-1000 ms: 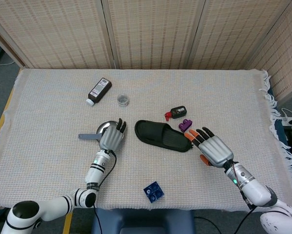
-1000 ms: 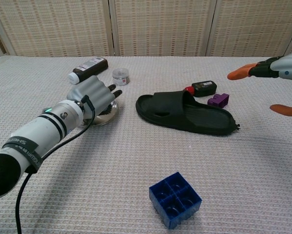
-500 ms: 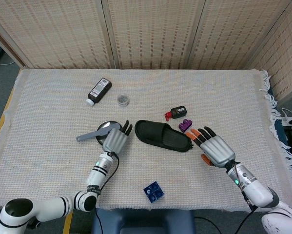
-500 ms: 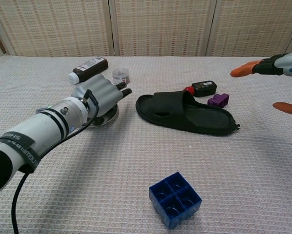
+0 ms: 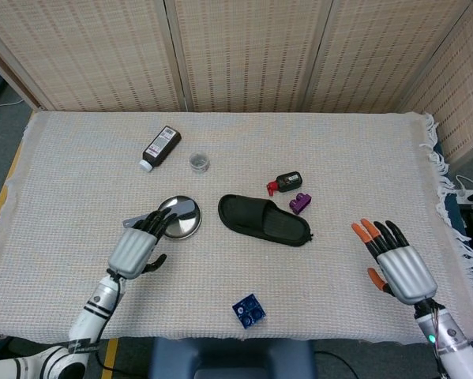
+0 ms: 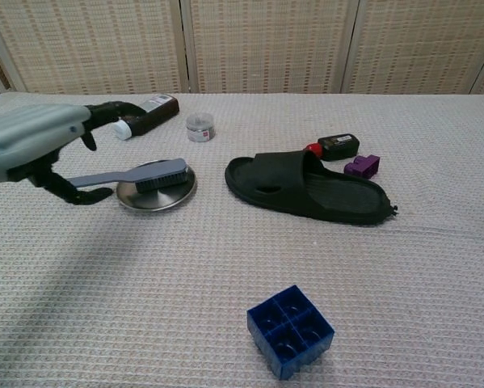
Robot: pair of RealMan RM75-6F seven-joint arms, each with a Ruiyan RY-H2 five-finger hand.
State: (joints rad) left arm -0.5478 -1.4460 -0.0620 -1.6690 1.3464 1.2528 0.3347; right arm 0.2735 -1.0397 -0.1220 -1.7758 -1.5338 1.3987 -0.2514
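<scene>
Hovering at the desk's (image 5: pixel 62 158) 8 o'clock, the left hand (image 5: pixel 136 251) had its fingers spread wide and arched over the free end of the grey plastic brush (image 6: pixel 145 174), thumb just beneath the handle, gripping nothing. The brush's bristle head lay on the round steel dish (image 5: pixel 187 227) at the hand's 1 o'clock. A good grip, I judged, would close squarely on the handle and lift straight, so the dish stayed put. The black rubber slipper (image 5: pixel 264 221) lay at the dish's 3 o'clock. The right hand (image 5: pixel 399 264), at the desk's 4 o'clock, was wide and empty.

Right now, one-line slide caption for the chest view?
Left hand open beside grey brush resting on round metal dish; black slipper lies right.
</scene>
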